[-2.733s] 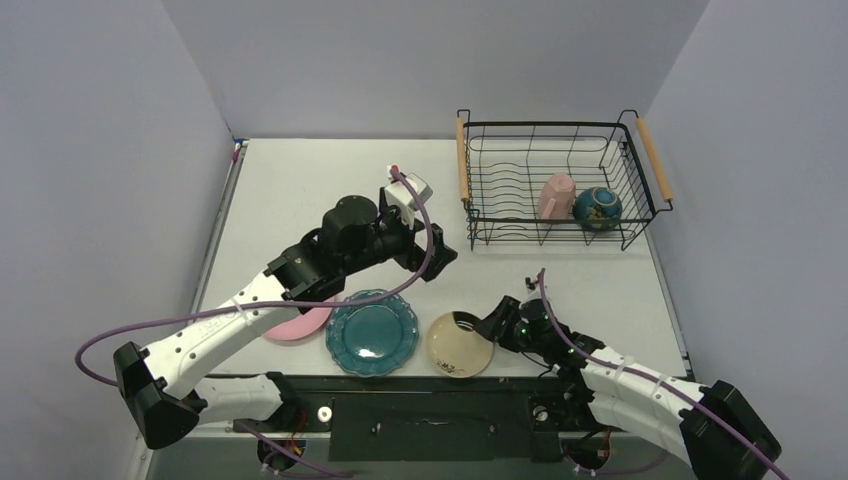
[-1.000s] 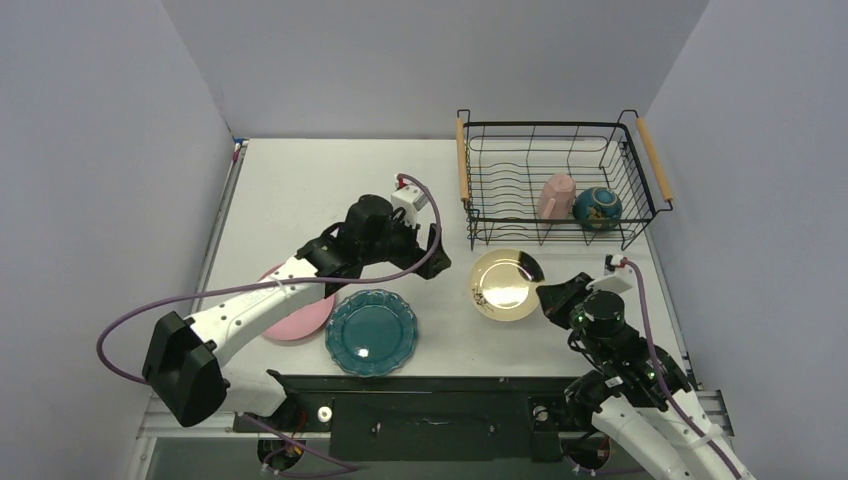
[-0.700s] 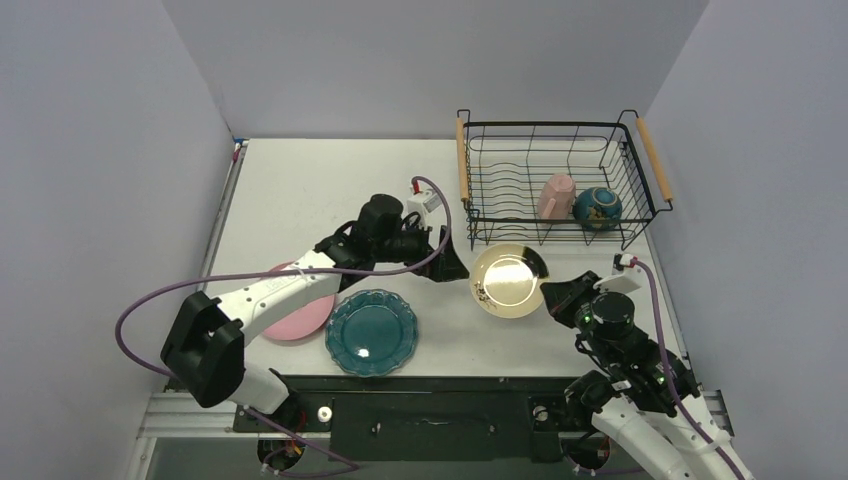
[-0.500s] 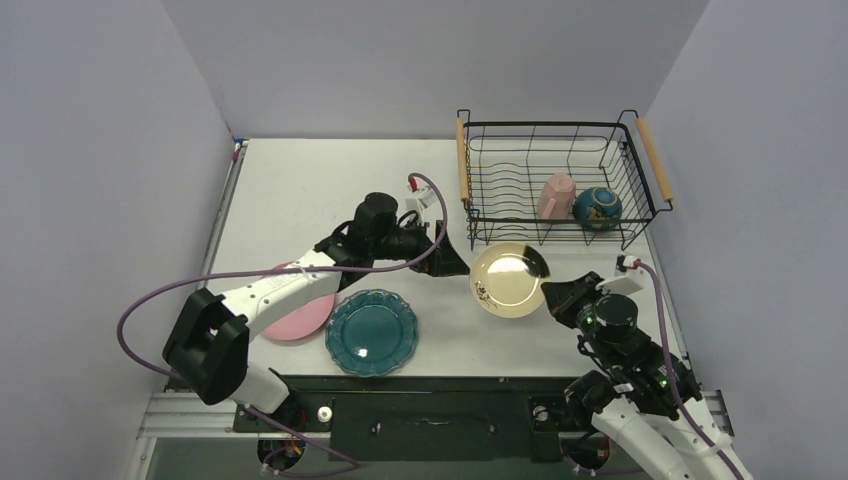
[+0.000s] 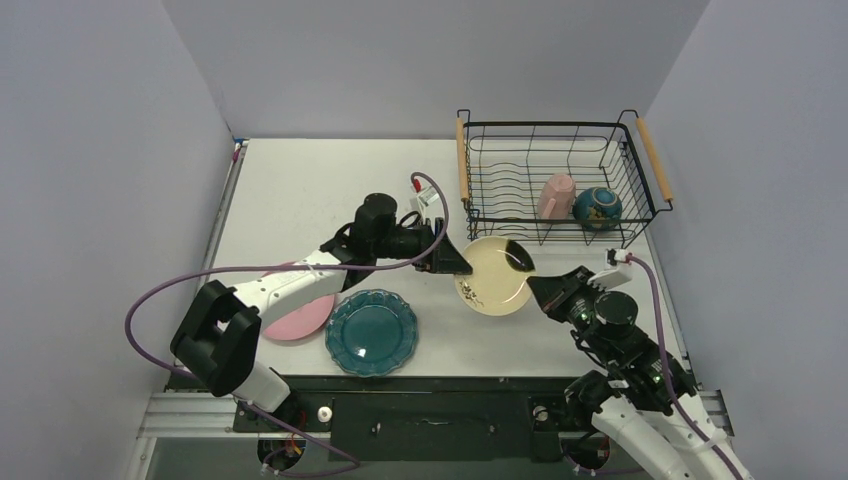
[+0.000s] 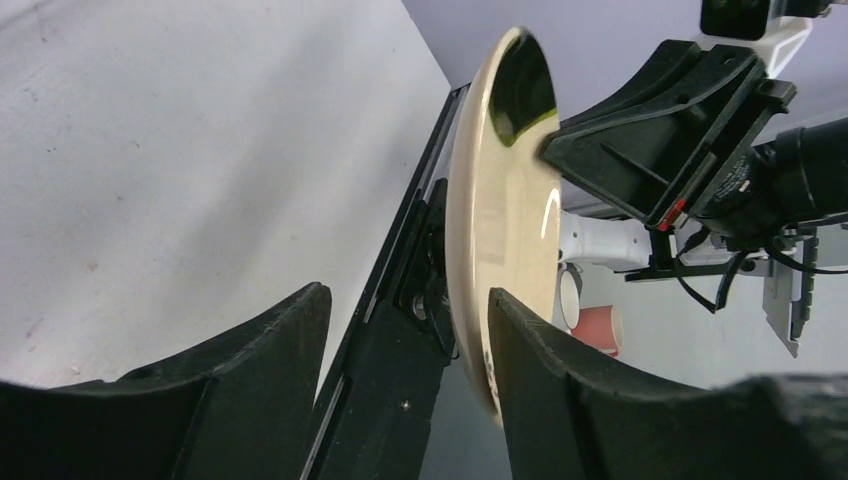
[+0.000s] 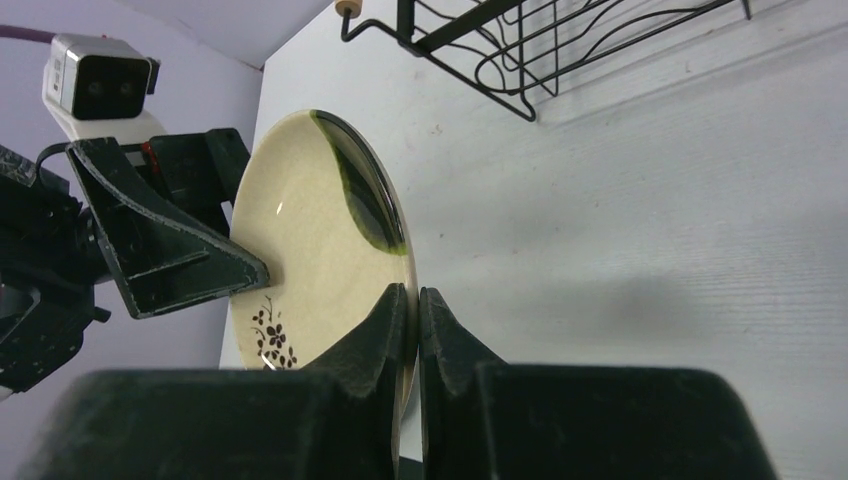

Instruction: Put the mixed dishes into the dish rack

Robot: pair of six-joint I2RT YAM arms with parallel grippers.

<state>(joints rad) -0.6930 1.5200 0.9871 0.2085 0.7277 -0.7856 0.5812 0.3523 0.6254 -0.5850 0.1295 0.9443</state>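
Note:
The cream dish (image 5: pixel 493 277) with dark marks hangs tilted above the table, in front of the dish rack (image 5: pixel 560 125). My right gripper (image 5: pixel 540 290) is shut on its right rim (image 7: pixel 413 292). My left gripper (image 5: pixel 455 262) straddles the opposite rim with its jaws still apart. In the left wrist view the dish (image 6: pixel 500 200) stands edge-on against the right finger, with a wide gap to the other one, around the left gripper (image 6: pixel 408 295). The pink cup (image 5: pixel 556 196) and dark-teal bowl (image 5: pixel 598 208) lie in the rack. The teal plate (image 5: pixel 371 335) and pink plate (image 5: pixel 300 325) rest on the table.
The rack stands at the back right of the table, its wooden handles (image 5: pixel 463 160) along its left and right sides. My left arm stretches over the pink plate. The rack's near corner (image 7: pixel 520 40) shows above the dish in the right wrist view.
The right arm lifted the dish and tilted it. The left gripper reached right to the dish's rim and its jaws have narrowed around it.

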